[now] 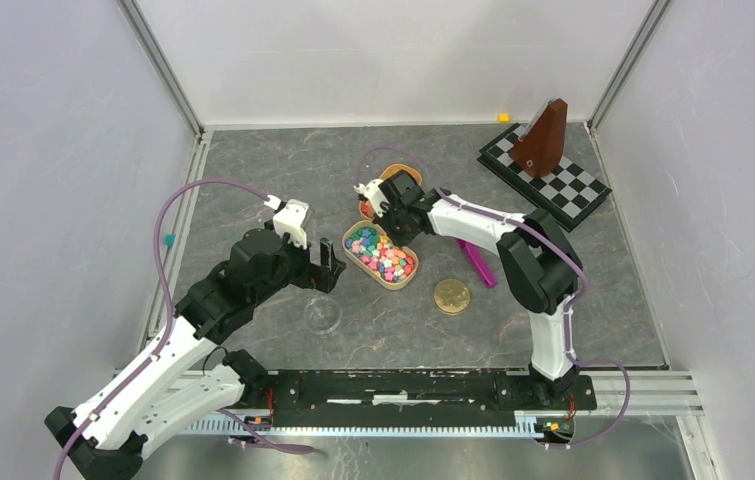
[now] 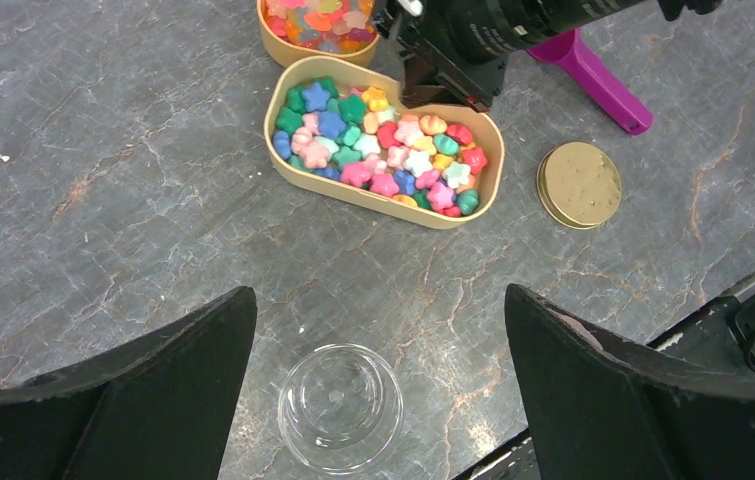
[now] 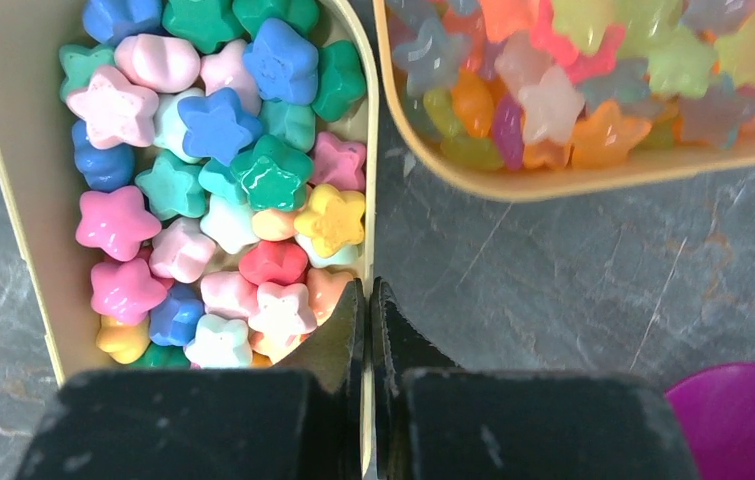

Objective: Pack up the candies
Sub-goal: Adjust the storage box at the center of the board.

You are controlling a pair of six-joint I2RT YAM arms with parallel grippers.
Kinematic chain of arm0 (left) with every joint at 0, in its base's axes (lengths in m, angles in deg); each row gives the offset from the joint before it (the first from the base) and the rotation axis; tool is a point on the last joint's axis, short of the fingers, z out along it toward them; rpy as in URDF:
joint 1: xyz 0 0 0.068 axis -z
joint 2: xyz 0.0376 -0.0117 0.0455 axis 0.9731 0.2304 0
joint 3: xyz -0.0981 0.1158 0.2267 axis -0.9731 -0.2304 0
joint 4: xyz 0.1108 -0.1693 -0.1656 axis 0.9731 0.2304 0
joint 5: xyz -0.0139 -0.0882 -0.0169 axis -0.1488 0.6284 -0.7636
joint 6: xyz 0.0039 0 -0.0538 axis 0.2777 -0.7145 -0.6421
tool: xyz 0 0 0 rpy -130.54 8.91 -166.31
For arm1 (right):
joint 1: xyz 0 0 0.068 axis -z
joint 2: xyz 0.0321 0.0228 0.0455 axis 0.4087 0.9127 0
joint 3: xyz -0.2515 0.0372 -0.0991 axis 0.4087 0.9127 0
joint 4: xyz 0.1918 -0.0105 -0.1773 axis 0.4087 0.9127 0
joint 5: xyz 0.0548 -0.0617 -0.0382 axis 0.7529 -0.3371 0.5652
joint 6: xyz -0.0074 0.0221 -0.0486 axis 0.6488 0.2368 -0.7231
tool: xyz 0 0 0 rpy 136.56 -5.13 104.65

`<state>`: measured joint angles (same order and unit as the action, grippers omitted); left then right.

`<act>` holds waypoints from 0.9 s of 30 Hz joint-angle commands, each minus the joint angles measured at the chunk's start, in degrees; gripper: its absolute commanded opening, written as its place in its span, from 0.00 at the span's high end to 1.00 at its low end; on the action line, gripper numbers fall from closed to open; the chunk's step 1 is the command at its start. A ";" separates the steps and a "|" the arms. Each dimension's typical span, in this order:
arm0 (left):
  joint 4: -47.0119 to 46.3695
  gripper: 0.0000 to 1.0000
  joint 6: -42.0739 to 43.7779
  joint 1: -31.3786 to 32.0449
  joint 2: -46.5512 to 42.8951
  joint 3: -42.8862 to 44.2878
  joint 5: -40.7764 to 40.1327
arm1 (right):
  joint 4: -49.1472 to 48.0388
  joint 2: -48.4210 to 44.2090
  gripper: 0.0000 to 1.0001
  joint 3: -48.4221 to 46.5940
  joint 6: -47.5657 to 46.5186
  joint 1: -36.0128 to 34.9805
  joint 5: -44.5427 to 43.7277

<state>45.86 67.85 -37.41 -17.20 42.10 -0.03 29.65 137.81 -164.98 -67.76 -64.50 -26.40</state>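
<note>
Overhead, hides the right fingers (image 3: pixel 361 310) under the wrist's black bulk at the tray (image 3: pixel 48 260). Up close, from the right wrist, shows them shut on the tray's wall, one inside against the candies (image 3: pixel 203 200), one outside over the counter (image 3: pixel 573 290). Finds the candies heaped in that tray: stars in pink, blue, green, yellow. Shows, too, a second tray (image 3: pixel 553 182) of translucent stars just beside it. From the left wrist, frames the left fingers (image 1: pixel 326 270) spread wide, holding nothing, above a glass jar (image 2: pixel 341 405) standing mouth up. Catches a gold lid (image 2: pixel 579 184) and purple scoop (image 2: pixel 593 75) near the tray. Only from above, takes in a checkered board (image 1: pixel 578 190) bearing a brown wedge (image 1: pixel 541 140), well apart.
</note>
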 commanded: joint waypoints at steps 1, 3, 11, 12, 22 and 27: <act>-0.22 0.00 -2.42 0.11 -0.45 -0.01 -1.39 | -1.05 -6.89 1.00 4.60 0.27 0.26 0.66; -0.22 0.00 -2.42 0.19 -0.60 0.02 -1.43 | -1.66 -9.07 1.00 7.24 1.08 0.25 0.03; -0.18 0.00 -2.51 0.12 -0.68 -0.07 -1.27 | -8.97 -19.25 1.00 22.19 11.76 0.18 -3.63; -0.25 0.00 -2.51 0.16 -0.58 0.00 -1.14 | -10.07 -20.26 1.00 23.88 13.27 0.16 -4.77; 1.05 0.00 -3.43 0.13 -1.08 0.36 -1.32 | -10.52 -23.48 1.00 26.67 23.84 0.94 -17.65; 3.10 0.00 -3.69 0.11 -2.18 0.81 -2.16 | -11.98 -23.82 1.00 26.76 29.09 3.17 -20.44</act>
<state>47.52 66.61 -37.41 -17.97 42.10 -0.90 22.87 117.33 -137.94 -45.27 -63.34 -41.04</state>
